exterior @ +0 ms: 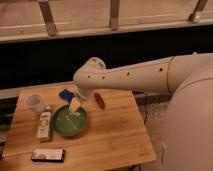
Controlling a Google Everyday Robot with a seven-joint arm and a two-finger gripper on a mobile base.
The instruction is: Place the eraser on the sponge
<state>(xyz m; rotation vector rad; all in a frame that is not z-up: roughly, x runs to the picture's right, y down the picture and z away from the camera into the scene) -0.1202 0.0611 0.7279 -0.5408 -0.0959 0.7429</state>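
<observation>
A: Eraser (48, 154) first. Where does it lie?
B: Flat at the front left of the wooden surface (115, 137), red and white face up, with nothing touching it.
A: And the sponge (65, 94)?
B: At the back, a blue block partly hidden by the wrist of the white arm (131, 76), which reaches in from the right. The eraser is well apart from it, with the green plate (64, 126) between them.
A: Where is the gripper (74, 105)?
B: Over the far rim of the plate, just in front of the sponge. Its jaws stand apart and carry nothing (whether their tips touch the plate I cannot tell).
A: What else is on the surface?
B: A small bottle (44, 125) lies on its side just left of the plate, a clear cup (34, 102) sits behind the bottle, and a slim red object (100, 100) lies right of the gripper.
</observation>
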